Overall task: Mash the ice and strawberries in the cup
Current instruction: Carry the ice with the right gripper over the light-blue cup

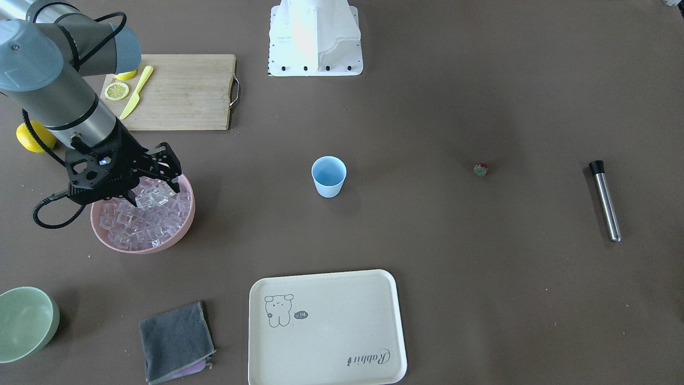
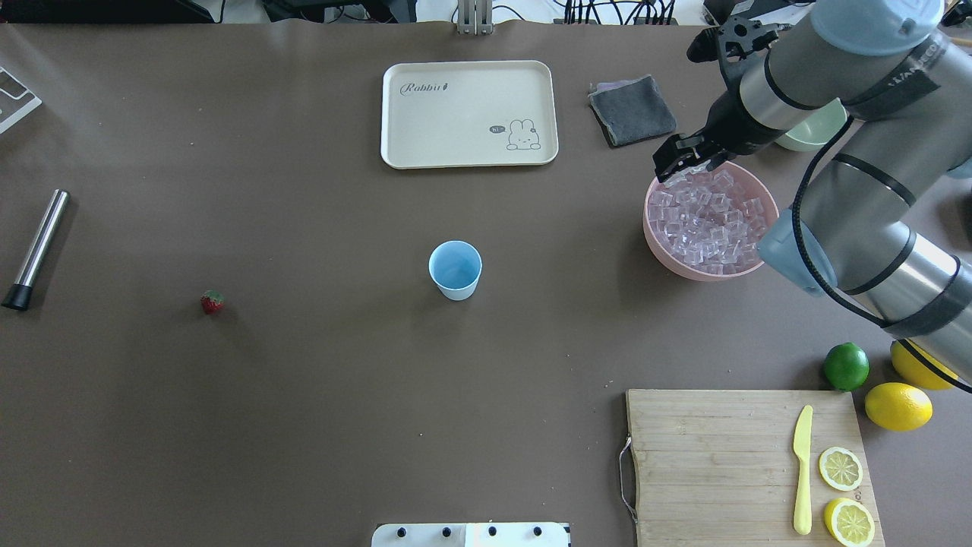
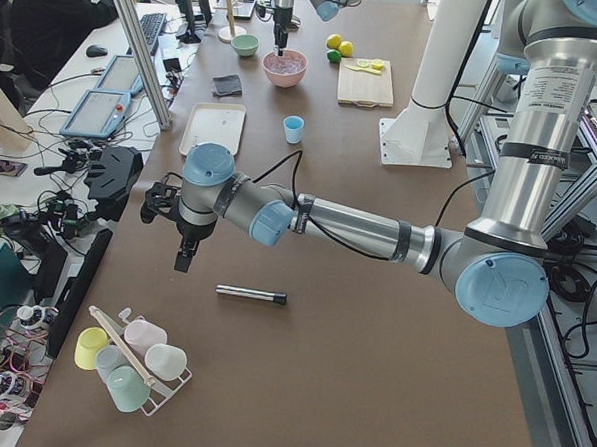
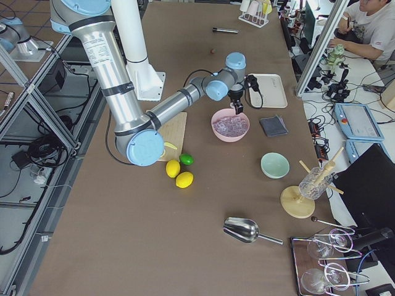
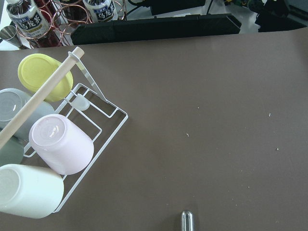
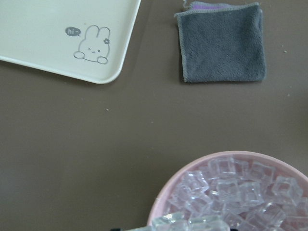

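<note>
The light-blue cup [image 1: 328,176] stands upright mid-table, also in the overhead view [image 2: 455,270]. The ice [image 1: 139,222] fills a pink bowl [image 2: 654,228]. The small red strawberry [image 2: 213,301] lies alone on the table, far from the cup. My right gripper [image 1: 160,190] is at the bowl's rim, shut on a clump of ice cubes [image 6: 187,224] just above the pile. My left gripper [image 3: 182,257] shows only in the exterior left view, above the table's end near a steel muddler [image 3: 250,295]. It is wide open.
A cream tray [image 1: 326,326], a grey cloth [image 1: 176,342] and a pale green bowl [image 1: 26,323] lie beyond the bowl. A cutting board [image 2: 714,456] holds a yellow knife and lemon slices, with a lime [image 2: 846,366] and lemons beside it. A cup rack [image 5: 48,159] stands under the left wrist.
</note>
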